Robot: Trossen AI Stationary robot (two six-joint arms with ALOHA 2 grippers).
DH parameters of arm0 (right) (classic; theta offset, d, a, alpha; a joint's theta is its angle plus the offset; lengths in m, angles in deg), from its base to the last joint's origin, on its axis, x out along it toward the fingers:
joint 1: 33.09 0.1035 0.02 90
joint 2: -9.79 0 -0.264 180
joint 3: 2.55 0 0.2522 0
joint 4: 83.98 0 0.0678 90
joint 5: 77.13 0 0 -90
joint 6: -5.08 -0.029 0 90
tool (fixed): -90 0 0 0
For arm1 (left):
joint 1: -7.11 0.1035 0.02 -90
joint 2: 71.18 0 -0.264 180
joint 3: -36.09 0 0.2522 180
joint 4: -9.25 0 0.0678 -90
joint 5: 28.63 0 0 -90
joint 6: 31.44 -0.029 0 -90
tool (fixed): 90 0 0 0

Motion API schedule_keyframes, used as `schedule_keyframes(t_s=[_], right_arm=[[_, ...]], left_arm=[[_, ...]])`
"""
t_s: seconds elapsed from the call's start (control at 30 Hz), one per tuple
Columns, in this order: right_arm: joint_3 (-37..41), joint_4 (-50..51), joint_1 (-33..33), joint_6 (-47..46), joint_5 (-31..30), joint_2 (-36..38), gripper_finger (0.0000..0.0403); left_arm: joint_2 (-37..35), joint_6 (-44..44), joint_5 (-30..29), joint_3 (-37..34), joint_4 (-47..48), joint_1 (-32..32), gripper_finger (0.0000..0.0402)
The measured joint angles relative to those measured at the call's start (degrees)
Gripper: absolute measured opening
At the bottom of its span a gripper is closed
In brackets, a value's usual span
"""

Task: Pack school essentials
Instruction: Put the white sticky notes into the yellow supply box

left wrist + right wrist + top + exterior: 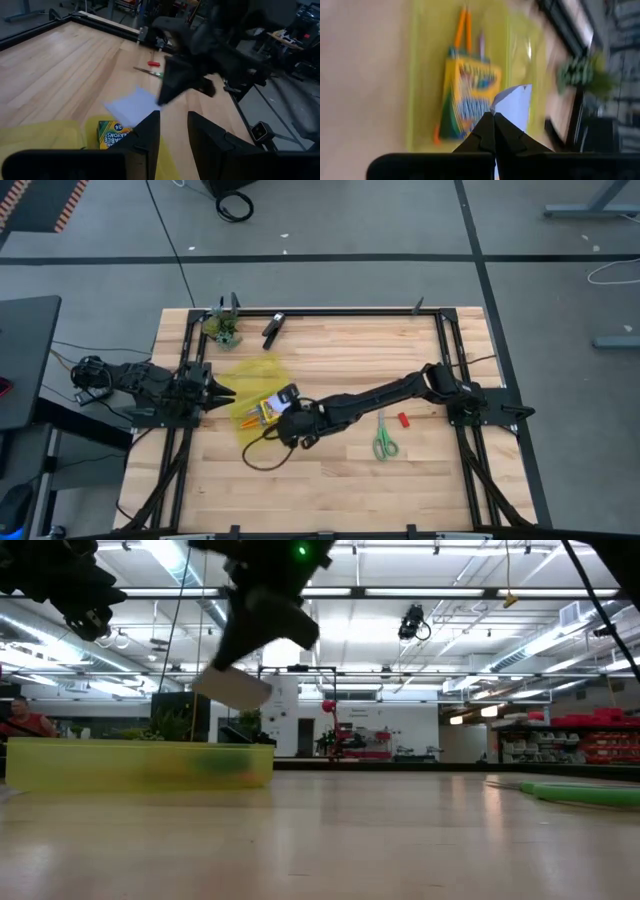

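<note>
A see-through yellow pouch (255, 395) lies flat on the table's left half. Inside it are the yellow-green crayon box (470, 95), orange pencils (462, 30) and a pinkish pen (481, 42). My right gripper (494, 116) hovers over the pouch, shut on the pale blue note pad (232, 688). My left gripper (172, 132) is open, raised by the pouch's left edge (222, 393) and touching nothing. The green-handled scissors (385, 438) and the red eraser (404, 420) lie on the table's right half. My right gripper pinches the note pad by one edge (507, 112) between its two shut fingertips. The rest of the pad sticks out beyond the fingers. The pad is lifted clear and hangs tilted (240, 690) above the pouch.
A black clip-like tool (272, 330) and a small green leafy clump (225, 330) sit near the far edge. A black rail frame (440, 330) borders the wooden top. A dark cable loop (262, 458) lies near the right gripper. Bare wood shows along the near edge.
</note>
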Motion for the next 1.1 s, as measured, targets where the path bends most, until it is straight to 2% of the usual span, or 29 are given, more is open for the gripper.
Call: schedule_keyframes(t_s=[0.43, 0.57, 0.83, 1.1], right_arm=[[0.0, -15.5, 1.3, 11.3, 8.3, -3.3, 0.0001], [0.0, -20.9, 1.1, 14.5, 9.0, -5.0, 0.0001], [0.0, -31.7, 1.5, 9.7, 11.8, -7.8, 0.0001], [0.0, -39.3, 1.6, 0.2, 11.0, -9.6, 0.0001]], left_arm=[[0.3, 0.0, 0.0, 0.0, -0.1, 0.0, 0.0107], [1.0, 0.0, -0.1, 0.1, -0.1, 0.0, 0.0107], [2.6, 0.1, -0.9, 0.0, 0.0, 0.0, 0.0107], [3.0, -0.6, -1.5, 0.0, -0.4, 0.0, 0.0107]])
